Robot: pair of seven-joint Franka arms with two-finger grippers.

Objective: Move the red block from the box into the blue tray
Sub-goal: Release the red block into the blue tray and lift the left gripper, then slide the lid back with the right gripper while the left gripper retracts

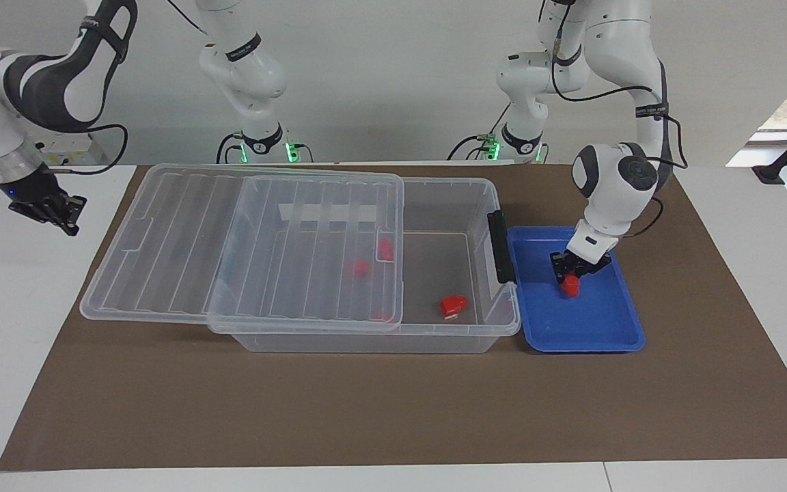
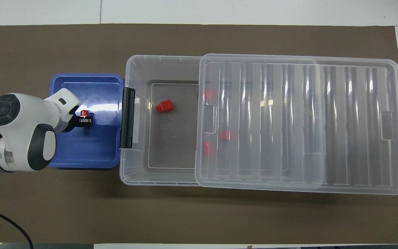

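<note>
My left gripper (image 1: 572,278) is shut on a small red block (image 1: 572,288) and holds it low inside the blue tray (image 1: 598,335), near the tray's middle. From overhead the same red block (image 2: 84,113) shows just past the left gripper (image 2: 85,118), over the blue tray (image 2: 81,152). The clear box (image 1: 496,328) stands beside the tray, its black latch handle (image 1: 499,246) toward it. Another red block (image 1: 453,305) lies on the uncovered part of the box floor. My right gripper (image 1: 52,208) hangs shut with nothing in it over the white table, past the lid's outer end.
The ribbed clear lid (image 1: 243,246) is slid toward the right arm's end, overhanging the box and covering most of it. Three more red blocks (image 1: 361,267) show dimly beneath it. A brown mat (image 1: 393,410) covers the table under everything.
</note>
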